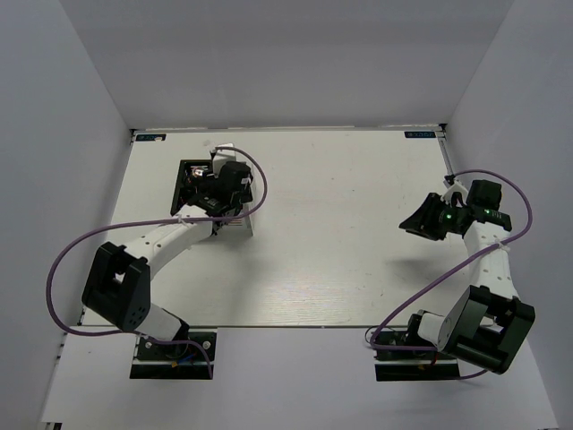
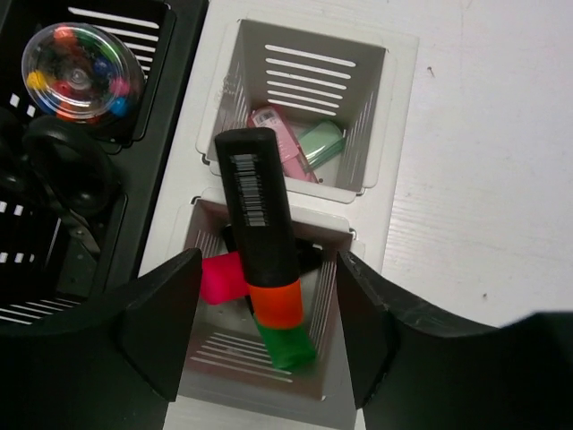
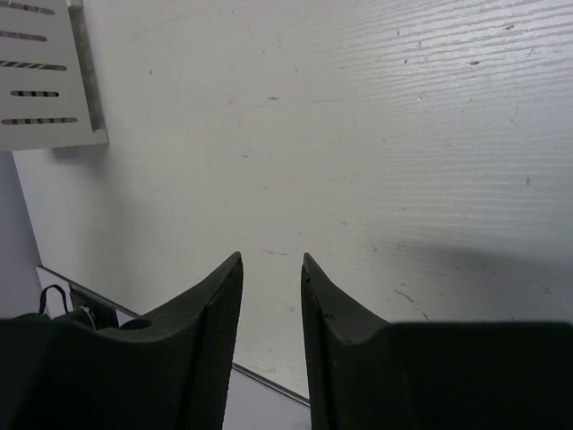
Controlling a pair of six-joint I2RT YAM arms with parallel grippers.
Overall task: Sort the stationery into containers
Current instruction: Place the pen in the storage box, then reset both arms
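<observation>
My left gripper (image 2: 269, 269) hangs open over the near compartment of the white mesh container (image 2: 387, 107). An orange-capped black marker (image 2: 260, 197) leans in that compartment between the fingers, with a gap on each side. A green cap (image 2: 288, 345) and a pink cap (image 2: 221, 276) lie beneath it. The far compartment holds a pink capsule (image 2: 277, 133) and a green capsule (image 2: 320, 143). The black container (image 2: 166, 81) stands to the left, with black scissors handles (image 2: 67, 157) in it. My right gripper (image 3: 271, 258) is open and empty above bare table at the right (image 1: 419, 222).
A round clear box of coloured pins (image 2: 81, 70) sits in the black container. Both containers stand at the table's back left, under my left gripper (image 1: 219, 184). A corner of the white container (image 3: 45, 81) shows in the right wrist view. White walls enclose the table.
</observation>
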